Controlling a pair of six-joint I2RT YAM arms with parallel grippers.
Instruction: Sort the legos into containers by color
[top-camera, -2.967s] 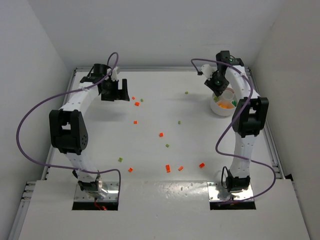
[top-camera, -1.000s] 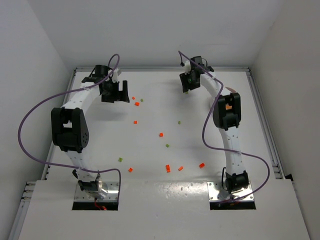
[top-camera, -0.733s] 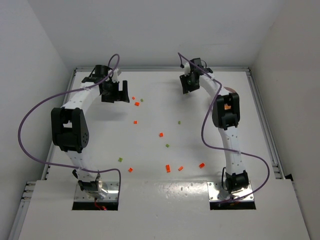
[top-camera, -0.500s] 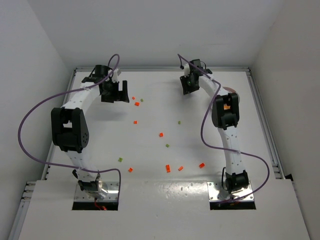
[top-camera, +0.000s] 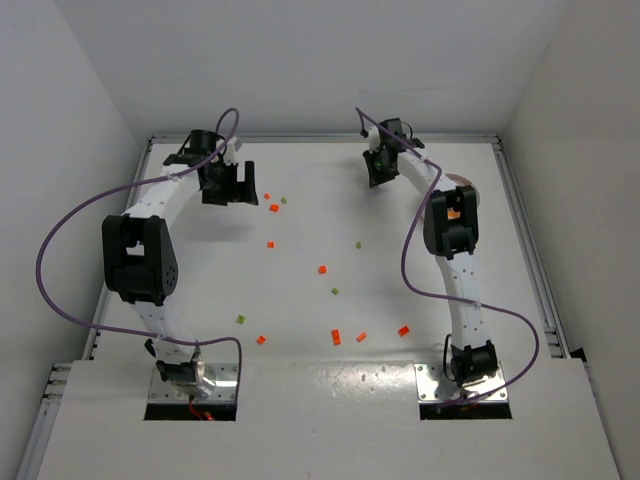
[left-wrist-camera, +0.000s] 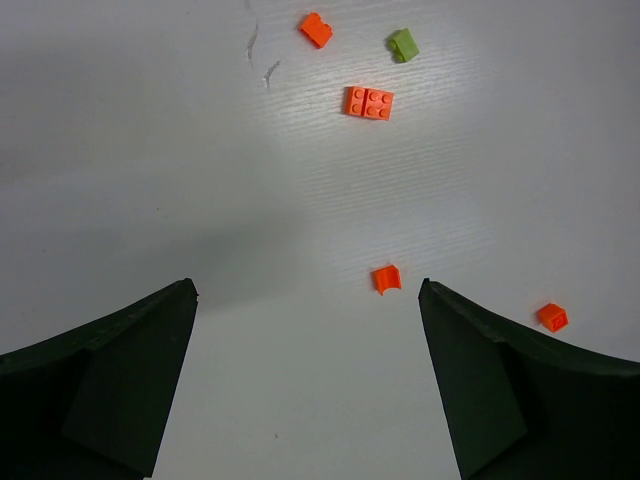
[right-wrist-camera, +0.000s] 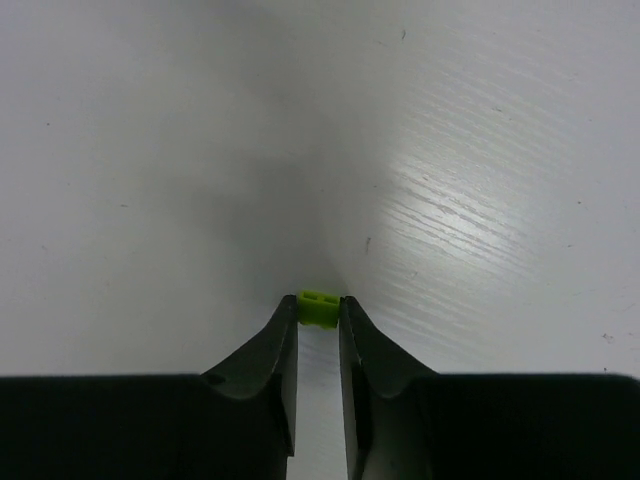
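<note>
The right claw (right-wrist-camera: 320, 306) is pinched on one green lego (right-wrist-camera: 320, 298) — a finger presses on each side, right at the tips, so the tiny brick cannot slip out. This is near the top middle of the overhead view. I cannot tell if the brick rests on the table (right-wrist-camera: 480, 150) or is just above it. Holding it by the very tips makes sense, I think, because the brick is far smaller than the claw.

The white dish (top-camera: 468, 184) sits at the right of the overhead view. It is mostly hidden behind the bend of the right arm, so I cannot see its sections. The green brick most likely has to go there.

The left claw (left-wrist-camera: 307, 290) is wide open and holds nothing. It hangs over the upper left of the table. A curved orange piece (left-wrist-camera: 386, 279) lies between its fingers, and a flat orange brick (left-wrist-camera: 368, 102) lies higher in the frame. Open like that, it seems ready to come down on one. More legos (top-camera: 322, 269) lie loose across the middle of the table — lots of sorting is left.
</note>
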